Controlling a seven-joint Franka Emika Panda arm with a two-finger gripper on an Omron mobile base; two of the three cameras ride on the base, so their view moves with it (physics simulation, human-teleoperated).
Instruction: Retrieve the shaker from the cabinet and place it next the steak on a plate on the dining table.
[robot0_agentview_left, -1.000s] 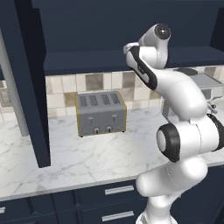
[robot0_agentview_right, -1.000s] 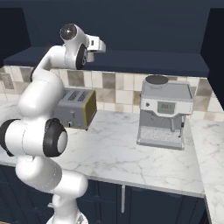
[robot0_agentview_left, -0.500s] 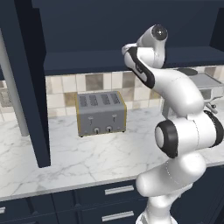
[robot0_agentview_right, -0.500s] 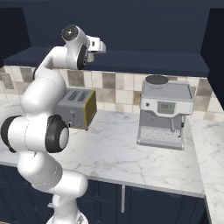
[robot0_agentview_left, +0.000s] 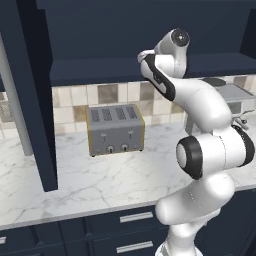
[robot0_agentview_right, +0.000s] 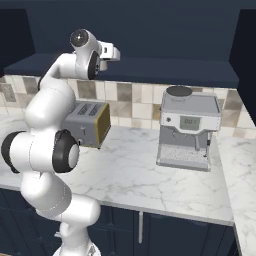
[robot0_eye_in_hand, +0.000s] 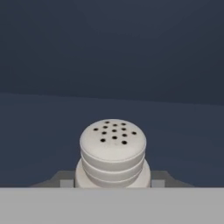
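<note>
The white-grey marble counter (robot0_agentview_left: 100, 185) is running left to right beneath the dark navy blue wall cabinet (robot0_agentview_left: 130, 30), with the tiled backsplash (robot0_agentview_right: 135, 97) lying between them at the far side. A grey four-slot toaster (robot0_agentview_left: 115, 129) is sitting on the counter toward the left, against the backsplash. To its right, well apart, a grey coffee machine (robot0_agentview_right: 189, 127) is standing on the counter, also at the far side. Navy drawers with silver handles (robot0_agentview_left: 129, 217) are lying below the counter's near edge. In the hand view, the small grey-beige cylindrical shaker with a rounded cap (robot0_eye_in_hand: 113, 154) is standing upright on the cabinet's flat shelf board (robot0_eye_in_hand: 43, 131), the cabinet's back wall lying behind it.
</note>
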